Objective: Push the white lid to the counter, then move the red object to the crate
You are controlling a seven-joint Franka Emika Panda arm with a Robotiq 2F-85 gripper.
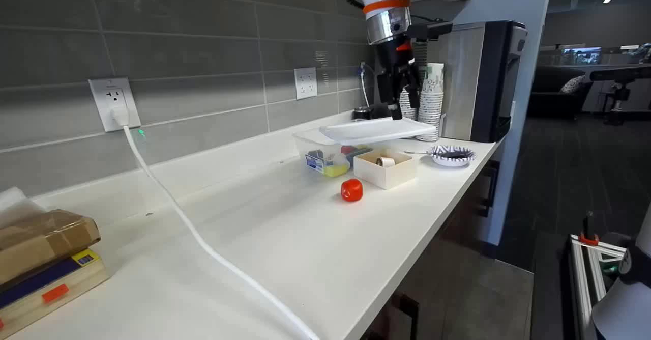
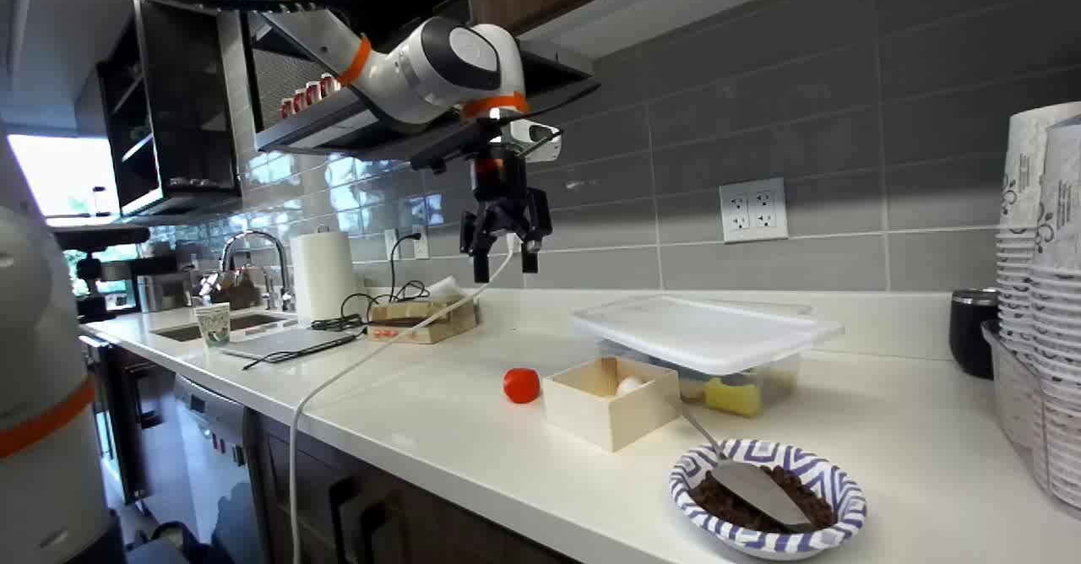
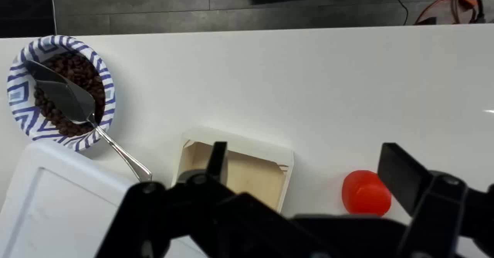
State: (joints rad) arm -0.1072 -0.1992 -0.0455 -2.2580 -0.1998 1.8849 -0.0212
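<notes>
The white lid (image 1: 376, 130) lies tilted on top of a clear plastic container (image 2: 781, 382) against the back wall. It also shows in an exterior view (image 2: 701, 332) and at lower left in the wrist view (image 3: 65, 215). The red object (image 1: 352, 190) sits on the white counter (image 1: 285, 238) beside a small pale open wooden box (image 2: 612, 404), possibly the crate; the red object also shows in the other pictures (image 2: 521, 385) (image 3: 364, 192). My gripper (image 2: 506, 267) is open and empty, high above the counter. In the wrist view its fingers (image 3: 305, 150) appear over the box and the red object.
A patterned bowl (image 2: 768, 496) with dark beans and a metal server stands near the front edge, its handle toward the box. Stacked paper cups (image 1: 431, 106) stand beyond the lid. A white cable (image 1: 218, 253) crosses the counter; boxes (image 1: 46, 258) lie at the far end.
</notes>
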